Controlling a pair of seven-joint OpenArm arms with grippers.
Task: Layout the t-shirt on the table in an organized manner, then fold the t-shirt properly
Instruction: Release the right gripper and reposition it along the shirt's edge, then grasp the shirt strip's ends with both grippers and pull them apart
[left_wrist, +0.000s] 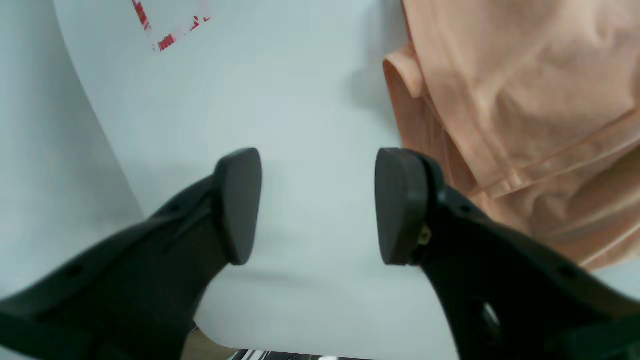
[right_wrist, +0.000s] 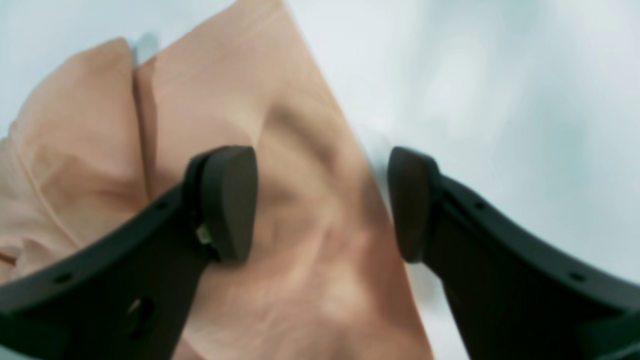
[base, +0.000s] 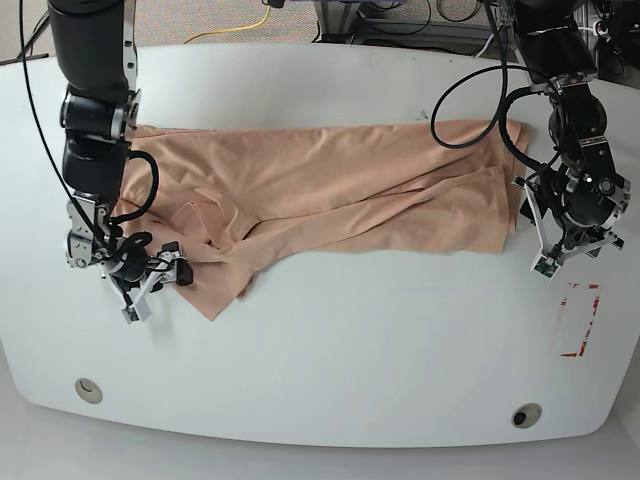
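Colours: peach on white, black hardware.
T-shirt (base: 330, 190) plain peach, no print; worktop (base: 330, 360) white, red tape mark (base: 580, 320) near right; both claws (left_wrist: 318, 206) (right_wrist: 322, 204) matte black; yellow cable (base: 240, 25) far.

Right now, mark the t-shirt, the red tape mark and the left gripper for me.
t-shirt (base: 330, 190): base view, middle of the spread fabric.
red tape mark (base: 580, 320): base view, on its red outline.
left gripper (left_wrist: 317, 205): left wrist view, midway between the open fingertips.
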